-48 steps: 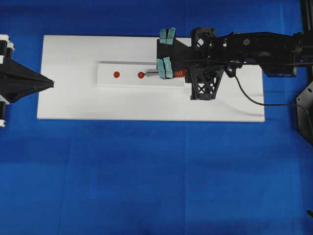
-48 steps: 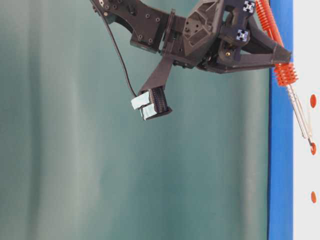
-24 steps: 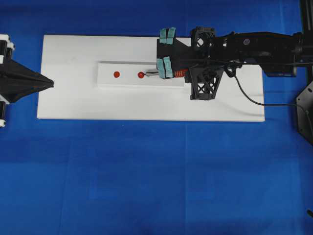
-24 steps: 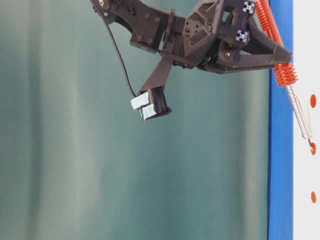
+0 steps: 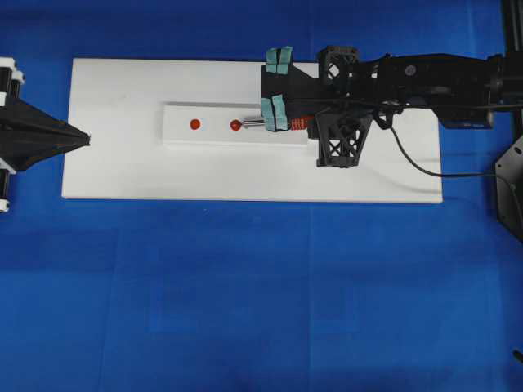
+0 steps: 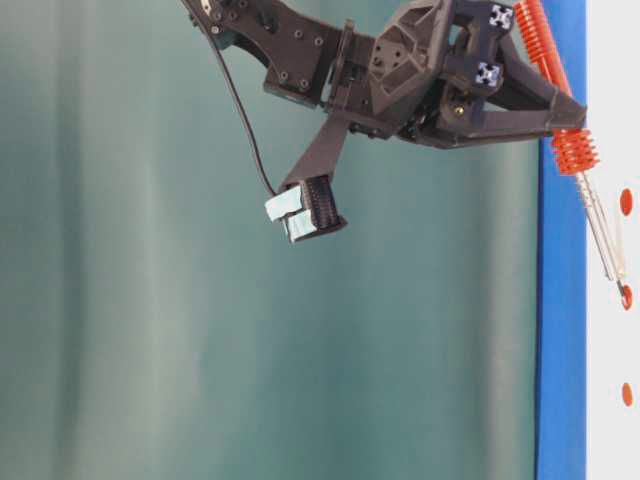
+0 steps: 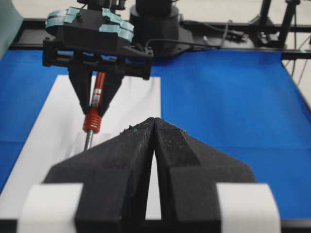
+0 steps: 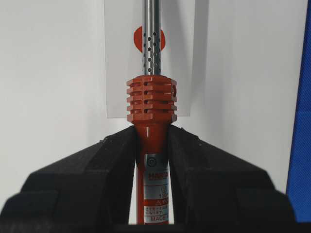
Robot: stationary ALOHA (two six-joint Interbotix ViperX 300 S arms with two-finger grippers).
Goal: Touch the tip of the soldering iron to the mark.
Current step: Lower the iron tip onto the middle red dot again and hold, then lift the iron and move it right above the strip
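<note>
The soldering iron [image 5: 299, 122] has an orange-red ribbed handle [image 8: 151, 104] and a thin silver shaft. My right gripper [image 5: 314, 122] is shut on that handle just behind the ribbed collar [image 8: 151, 138]. The iron slants down over the white oblong block [image 5: 212, 135]. Its dark tip [image 6: 622, 289] rests on the mark [image 6: 627, 297], the middle red dot [image 5: 234, 126] of the row. One outer dot [image 5: 194, 124] lies further left, another [image 8: 138, 38] shows behind the shaft. My left gripper [image 5: 82, 139] is shut and empty at the board's left edge, its fingertips [image 7: 154, 121] pressed together.
The block lies on a white board [image 5: 122, 171] over a blue table cover [image 5: 245, 294]. The right arm's black cable [image 5: 413, 161] trails right off the board. The right arm [image 5: 433, 77] spans the board's upper right.
Almost nothing. In the table-level view the right gripper and iron have edged very slightly towards the block; the tip stays at the middle dot.
</note>
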